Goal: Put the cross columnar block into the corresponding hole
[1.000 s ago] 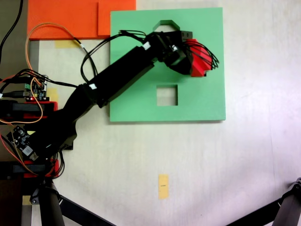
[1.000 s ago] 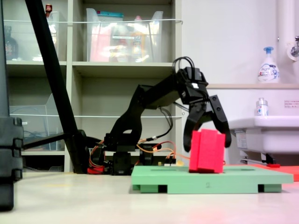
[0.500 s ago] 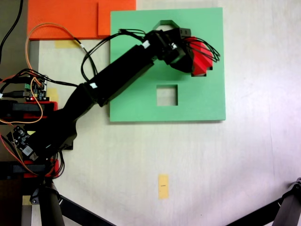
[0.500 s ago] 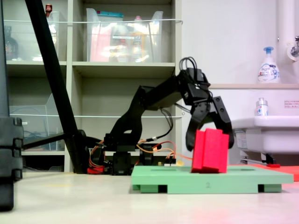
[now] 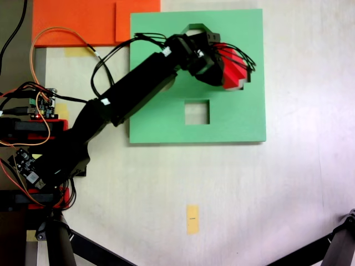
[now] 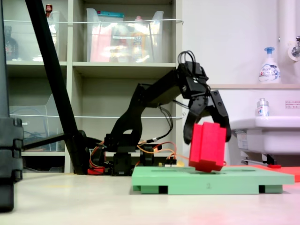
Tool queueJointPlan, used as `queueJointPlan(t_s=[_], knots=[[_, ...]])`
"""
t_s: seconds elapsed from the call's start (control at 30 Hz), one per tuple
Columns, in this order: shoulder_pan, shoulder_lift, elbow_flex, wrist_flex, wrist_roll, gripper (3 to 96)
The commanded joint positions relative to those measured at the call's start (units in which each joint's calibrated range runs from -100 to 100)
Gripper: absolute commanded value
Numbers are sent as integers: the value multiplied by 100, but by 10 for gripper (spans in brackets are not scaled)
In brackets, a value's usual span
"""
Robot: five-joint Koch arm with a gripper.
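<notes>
The cross columnar block is bright red and sits between the fingers of my gripper, which is shut on it over the far right part of the green board. In the second exterior view the block hangs tilted, its lower edge at or just above the board, with the gripper straddling its top. A square cutout and an octagonal cutout show in the board. The corresponding hole is hidden under the block and gripper.
Orange foam sheets lie past the board's left corner in the first exterior view. Wires and circuit boards crowd the arm's base. A yellow tag lies on the tabletop. Tripod legs and a white sink stand nearby.
The red block stood upright on the board; now it is tipped and raised slightly. The gripper has closed on it and shifted a little to the second exterior view's left.
</notes>
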State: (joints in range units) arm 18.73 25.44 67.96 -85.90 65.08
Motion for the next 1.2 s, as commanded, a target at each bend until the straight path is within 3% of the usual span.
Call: queueJointPlan(t_s=[0.03, 1.03, 1.2], knots=[[44, -463, 203, -158, 10, 362], [-15, 1590, 213, 998, 103, 367], [-59, 1659, 213, 1152, 98, 514]])
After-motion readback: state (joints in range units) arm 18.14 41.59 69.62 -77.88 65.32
